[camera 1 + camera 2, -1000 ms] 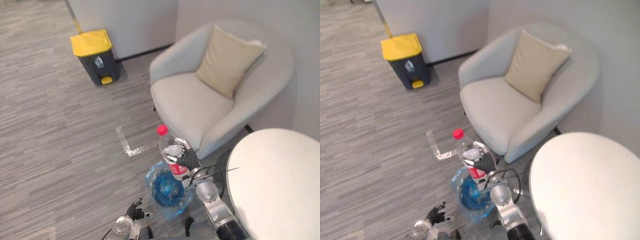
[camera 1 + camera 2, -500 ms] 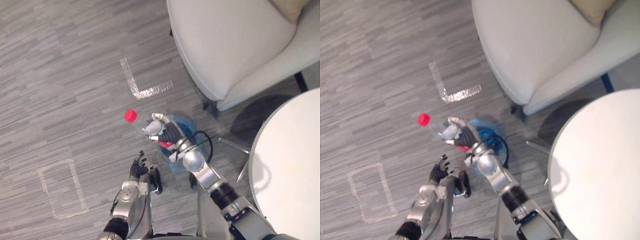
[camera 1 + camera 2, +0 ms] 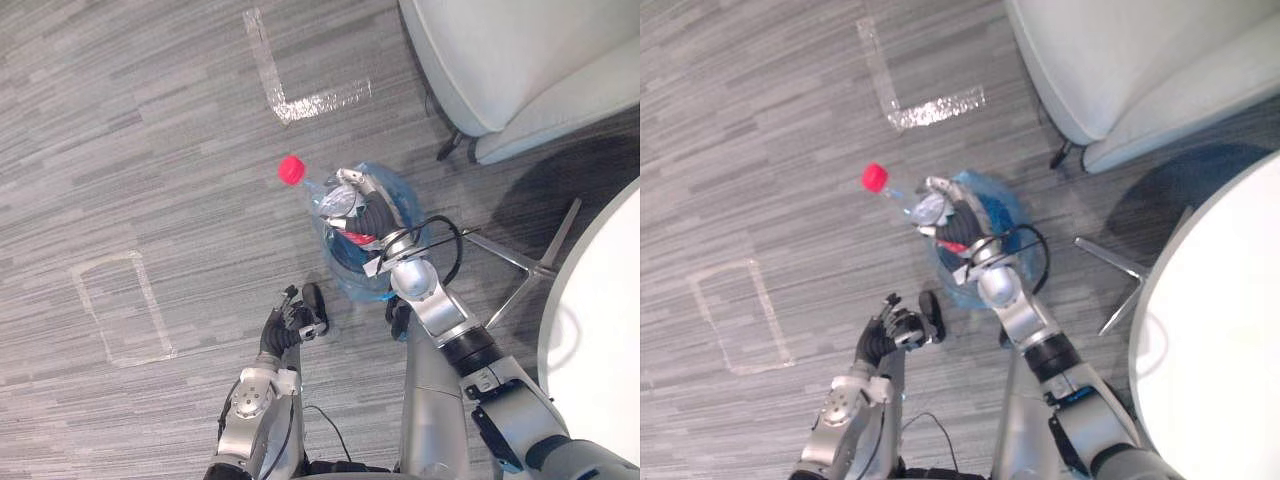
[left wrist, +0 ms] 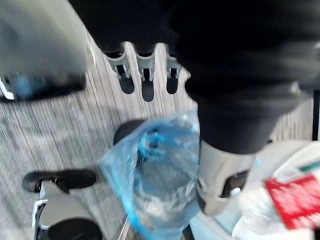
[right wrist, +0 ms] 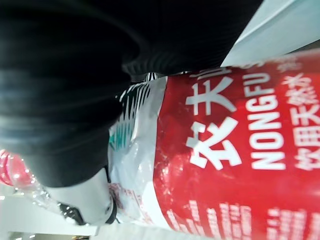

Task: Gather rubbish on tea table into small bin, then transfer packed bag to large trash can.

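**Bottle hanging crosswise over the bin**

Closest in, the left hand [image 3: 288,328] is hanging low over the grey floor, fingers loosely extended and carrying nothing. Just beyond it, the right hand [image 3: 372,222] is wrapping its fingers firmly round a clear plastic water bottle [image 3: 325,197], gripping across the red label. The bottle is lying tilted rather than upright, and its red cap [image 3: 291,169] is pointing out to the robot's left, past the rim of the small bin [image 3: 352,278]. That bin, lined with a blue bag [image 4: 165,150], is sitting directly under the hand. The white tea table [image 3: 600,340] is showing its edge on the right (bare where visible). Farther off, a tape corner [image 3: 300,100] is marking the floor, and a pale armchair [image 3: 520,60] is standing beyond.

The risk, as I judge it, lies in the bottle's angle. If let go like this, its cap end is likely to catch the rim and roll onto the floor. A hard push down could also drag the thin liner inward or tip the light bin.
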Available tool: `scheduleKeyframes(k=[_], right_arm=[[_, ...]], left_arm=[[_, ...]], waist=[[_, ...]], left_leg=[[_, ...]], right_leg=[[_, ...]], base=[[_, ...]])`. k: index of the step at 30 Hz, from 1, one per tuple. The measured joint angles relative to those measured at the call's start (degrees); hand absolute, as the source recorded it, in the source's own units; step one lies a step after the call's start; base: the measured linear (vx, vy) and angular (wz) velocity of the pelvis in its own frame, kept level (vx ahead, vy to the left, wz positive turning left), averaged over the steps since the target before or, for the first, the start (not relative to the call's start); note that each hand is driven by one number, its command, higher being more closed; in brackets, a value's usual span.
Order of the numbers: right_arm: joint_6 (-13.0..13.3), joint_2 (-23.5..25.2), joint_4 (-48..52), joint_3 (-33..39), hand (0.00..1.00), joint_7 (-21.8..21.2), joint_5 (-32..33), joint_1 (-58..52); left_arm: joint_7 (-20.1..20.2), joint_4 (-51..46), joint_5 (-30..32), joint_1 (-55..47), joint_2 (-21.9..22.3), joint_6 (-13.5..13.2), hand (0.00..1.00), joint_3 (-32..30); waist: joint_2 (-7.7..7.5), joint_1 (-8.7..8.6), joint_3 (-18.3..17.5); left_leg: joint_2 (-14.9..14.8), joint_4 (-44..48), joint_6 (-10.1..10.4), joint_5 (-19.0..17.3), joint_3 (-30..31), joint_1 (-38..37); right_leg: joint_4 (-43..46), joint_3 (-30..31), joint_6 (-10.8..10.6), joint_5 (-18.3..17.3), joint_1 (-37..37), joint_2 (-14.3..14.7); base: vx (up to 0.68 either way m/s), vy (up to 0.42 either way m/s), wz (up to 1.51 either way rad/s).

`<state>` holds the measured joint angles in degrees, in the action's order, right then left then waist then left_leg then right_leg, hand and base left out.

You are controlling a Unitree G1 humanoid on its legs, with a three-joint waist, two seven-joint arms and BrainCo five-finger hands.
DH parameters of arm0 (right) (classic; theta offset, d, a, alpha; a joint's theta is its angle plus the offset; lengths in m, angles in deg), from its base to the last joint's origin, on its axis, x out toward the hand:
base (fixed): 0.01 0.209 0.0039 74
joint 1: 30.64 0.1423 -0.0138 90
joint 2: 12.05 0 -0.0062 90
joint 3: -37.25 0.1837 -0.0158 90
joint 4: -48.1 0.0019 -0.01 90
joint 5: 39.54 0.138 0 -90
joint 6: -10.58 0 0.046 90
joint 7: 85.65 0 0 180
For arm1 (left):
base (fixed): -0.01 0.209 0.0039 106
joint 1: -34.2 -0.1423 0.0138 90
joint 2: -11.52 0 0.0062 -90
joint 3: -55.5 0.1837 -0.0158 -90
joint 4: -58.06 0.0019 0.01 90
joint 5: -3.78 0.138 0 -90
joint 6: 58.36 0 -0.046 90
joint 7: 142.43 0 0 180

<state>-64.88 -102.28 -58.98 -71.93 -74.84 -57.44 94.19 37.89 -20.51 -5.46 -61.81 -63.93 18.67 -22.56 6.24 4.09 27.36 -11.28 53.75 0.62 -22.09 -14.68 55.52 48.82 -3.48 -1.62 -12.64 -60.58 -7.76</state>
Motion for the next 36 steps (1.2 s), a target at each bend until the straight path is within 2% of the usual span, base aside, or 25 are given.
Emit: scheduleKeyframes(k=[3, 7, 11, 12, 19, 23, 25, 26, 27, 28, 33, 36], right_arm=[[-0.95, -0.13, -0.22, 1.49, 1.00, -0.21, -0.08, 0.25], [-2.17, -0.14, -3.27, 3.56, 1.00, -0.14, -0.14, 0.63], [-2.51, -0.25, -4.35, 5.23, 1.00, 0.25, -0.15, 1.61], [-2.56, -0.23, -4.35, 5.45, 0.00, 0.25, -0.16, 1.88], [-4.13, -0.12, -5.22, 7.48, 0.00, 0.49, -2.40, 3.25], [-4.41, 0.64, -4.62, 8.34, 0.00, 0.54, -2.40, 2.42], [-4.45, 0.99, -3.62, 8.16, 0.00, 0.44, -2.46, 1.42], [-4.45, 1.46, -3.36, 7.56, 0.00, 0.28, -2.48, 1.15], [-4.33, 1.66, -3.34, 7.49, 0.00, -0.11, -2.71, 1.18], [-4.30, 1.58, -2.65, 7.26, 0.00, -0.86, -4.18, 0.67], [-4.08, 1.56, -1.55, 6.90, 0.00, -2.07, -8.76, -2.26], [-4.10, 1.44, -1.54, 6.56, 0.00, -2.69, -11.82, -3.15]], left_arm=[[0.16, -2.79, -0.02, -0.57, 0.05, 0.64, 0.00, -0.03], [1.65, -5.30, -0.01, -0.93, 0.24, 2.21, 0.00, -0.04], [2.32, -8.69, -0.01, -0.93, 1.43, 2.40, 0.00, -0.76], [2.36, -9.12, -0.01, -0.93, 1.59, 2.43, 0.00, -0.93], [2.33, -15.53, 0.01, -0.93, 3.45, 5.50, 0.00, -2.72], [2.55, -20.12, 0.22, -0.77, 3.85, 8.38, 0.00, -4.35], [3.39, -18.14, 0.35, 0.20, 3.99, 8.44, 0.00, -6.12], [3.66, -12.56, 0.75, 3.44, 4.43, 8.86, 0.00, -9.44], [2.76, -9.85, 0.62, 4.68, 4.48, 8.25, 0.00, -10.37], [0.34, -6.55, 0.70, 5.60, 4.50, 6.46, 0.00, -10.14], [-2.77, -3.47, 1.44, 5.49, 4.25, 1.34, 0.00, -7.11], [-4.12, -0.15, 1.41, 5.49, 4.25, 0.85, 0.00, -7.08]], waist=[[0.01, 0.17, 0.01], [0.00, 0.66, 0.02], [0.00, 0.87, 0.02], [0.00, 0.87, 0.02], [0.02, 1.05, 0.03], [0.02, 0.94, 0.03], [0.02, 0.92, 0.02], [0.01, 0.84, 0.02], [0.01, 0.79, 0.02], [0.01, 0.71, 0.02], [-0.04, 0.55, -0.01], [-0.05, 0.51, -0.02]], left_leg=[[-0.24, 1.39, -0.10, 0.07, -0.50, 3.31], [-0.45, 2.39, -0.65, 0.49, -0.56, 4.90], [-0.51, 2.48, -0.65, 0.49, -0.58, 5.82], [-0.50, 2.49, -0.65, 0.50, -0.59, 6.05], [-0.24, 2.01, -0.59, 0.79, -0.94, 6.88], [0.09, 1.37, -0.32, 1.48, -0.50, 7.49], [0.07, 1.33, -0.30, 1.50, -0.36, 7.51], [0.05, 1.28, -0.28, 1.58, -0.29, 7.52], [0.04, 1.28, -0.33, 1.65, -0.27, 7.57], [0.04, 1.28, -0.40, 1.70, -0.24, 7.72], [0.05, 1.35, -0.53, 1.79, 0.33, 7.27], [0.07, 1.26, -0.53, 1.79, 0.30, 6.77]], right_leg=[[1.14, 0.72, -0.04, 0.49, -3.70, 0.05], [2.20, 0.87, 0.21, 0.92, -5.49, 0.08], [2.44, 0.90, 0.20, 0.92, -6.54, 0.07], [2.47, 0.91, 0.20, 0.92, -6.78, 0.06], [2.99, 1.22, 0.20, 0.92, -8.30, -0.16], [2.85, 1.03, 0.21, 0.92, -8.79, -0.28], [2.84, 0.88, 0.21, 0.92, -8.78, -0.28], [2.80, 0.77, 0.21, 0.92, -8.75, -0.24], [2.78, 0.73, 0.21, 0.92, -8.76, -0.23], [2.62, 0.67, 0.21, 0.93, -8.76, -0.23], [1.99, 0.16, 0.26, 1.05, -7.54, -0.23], [1.90, 0.17, 0.26, 1.07, -7.05, -0.23]], base=[[-0.11, -0.028, -0.03], [-0.07, -0.029, -0.01], [-0.05, -0.015, 0.00], [-0.07, -0.015, 0.02], [-0.08, -0.021, 0.01], [-0.10, -0.026, 0.07], [-0.08, -0.024, 0.03], [-0.09, -0.023, 0.01], [-0.10, -0.021, 0.01], [-0.07, -0.006, 0.01], [-0.09, 0.006, 0.01], [-0.09, -0.004, -0.01]])
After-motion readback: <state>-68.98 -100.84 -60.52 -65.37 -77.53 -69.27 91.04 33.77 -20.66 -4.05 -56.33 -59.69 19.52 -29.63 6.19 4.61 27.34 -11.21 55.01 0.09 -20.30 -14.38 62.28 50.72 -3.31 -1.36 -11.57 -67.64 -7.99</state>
